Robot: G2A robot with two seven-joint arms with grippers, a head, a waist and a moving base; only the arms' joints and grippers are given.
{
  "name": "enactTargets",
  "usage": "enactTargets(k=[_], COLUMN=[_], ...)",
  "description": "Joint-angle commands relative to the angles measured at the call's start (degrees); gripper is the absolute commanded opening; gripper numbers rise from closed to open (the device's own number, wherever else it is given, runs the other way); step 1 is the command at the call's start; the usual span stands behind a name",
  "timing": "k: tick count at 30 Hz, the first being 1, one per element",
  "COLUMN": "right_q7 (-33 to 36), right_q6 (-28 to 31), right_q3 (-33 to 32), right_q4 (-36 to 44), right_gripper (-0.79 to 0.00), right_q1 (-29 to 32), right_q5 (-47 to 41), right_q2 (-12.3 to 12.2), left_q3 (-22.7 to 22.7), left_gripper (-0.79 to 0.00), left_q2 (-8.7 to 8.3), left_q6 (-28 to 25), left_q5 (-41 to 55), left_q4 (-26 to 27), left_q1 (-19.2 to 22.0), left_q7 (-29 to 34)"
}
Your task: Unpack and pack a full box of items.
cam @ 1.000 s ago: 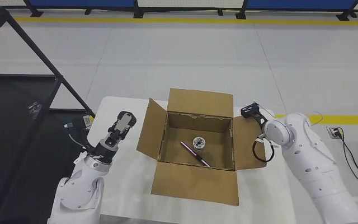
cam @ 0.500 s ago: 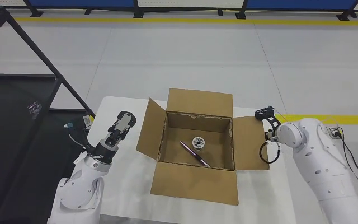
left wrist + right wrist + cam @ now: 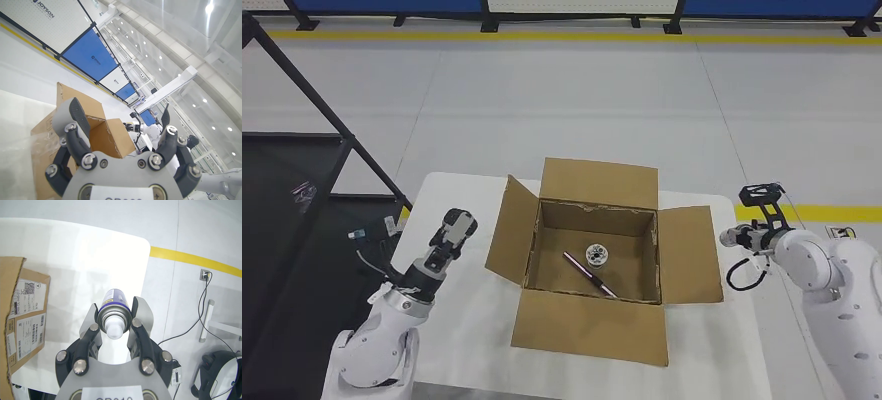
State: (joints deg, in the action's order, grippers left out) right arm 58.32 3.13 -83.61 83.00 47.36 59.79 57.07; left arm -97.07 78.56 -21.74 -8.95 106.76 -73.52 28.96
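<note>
The open cardboard box (image 3: pixel 587 325) stands in the middle of the white counter (image 3: pixel 467 310), with all four flaps folded outward. On its floor lie two things. One is a thin purple pen-like stick (image 3: pixel 587 272), which lies slanted. The other is a small round white thing (image 3: pixel 596 254) just beside the far end of the stick; it is too small to tell what it is.

The right tool (image 3: pixel 764 200) is well to the right of the box, beyond the right flap and near the far right corner of the counter. In the right wrist view this tool (image 3: pixel 115 306) pinches a spray can (image 3: pixel 113 300) between its two fingers. The can has a purple-blue body with a metal shoulder and a white cap. The cap end points to the wrist and the bottom end points down to the counter (image 3: pixel 85 256), close to its rounded corner. The can seems to hang above the surface without touching it, but the height is hard to judge from here. The labelled flap of the box (image 3: pixel 28 313) is apart from the can.

The left tool (image 3: pixel 455 225) is over the counter, just beside the left flap of the box. In the left wrist view its fingers (image 3: pixel 77 113) are spread wide with nothing between them, and the tool (image 3: pixel 121 111) points upward, away from the box (image 3: pixel 105 140).
</note>
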Motion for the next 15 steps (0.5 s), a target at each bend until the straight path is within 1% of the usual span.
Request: enactTargets(k=[1,4,6,9,12,13,15], right_q7=[-1.2,-3.7,-4.9,-5.2,-4.7,-4.7,-4.6], right_q6=[-0.5,-1.7,-2.2,-1.9,-1.2,-0.8,-0.2], right_q3=[-1.4,-3.2,-4.0,-4.2,-4.0,-3.9,-3.6], right_q4=[1.7,3.9,5.4,7.2,7.5,7.3,6.8], right_gripper=[-0.785,-0.785,-0.785,-0.785,-0.785,-0.785,-0.785], right_q1=[1.5,3.7,4.8,5.9,5.9,5.8,5.4], right_q5=[-0.7,-1.3,-1.3,-1.1,-1.2,-1.2,-1.3], right_q2=[-0.1,-0.3,-0.4,-0.5,-0.5,-0.5,-0.5], left_q3=[-0.9,-1.0,-0.9,0.1,1.4,1.8,2.7], left_gripper=[0.000,0.000,0.000,0.000,0.000,-0.111,-0.413], left_q2=[-0.39,-0.91,-1.21,-1.29,-1.48,-1.52,-1.59], left_q6=[1.6,3.8,4.7,6.3,7.2,7.5,8.2], left_q5=[-1.9,-3.7,-5.2,-5.4,-8.9,-10.2,-11.6], left_q4=[1.3,2.5,2.7,2.7,2.9,2.9,2.8], left_q1=[-1.8,-3.8,-4.4,-4.6,-5.0,-5.1,-5.3], left_q7=[2.4,7.0,8.6,7.3,6.4,5.9,5.1])
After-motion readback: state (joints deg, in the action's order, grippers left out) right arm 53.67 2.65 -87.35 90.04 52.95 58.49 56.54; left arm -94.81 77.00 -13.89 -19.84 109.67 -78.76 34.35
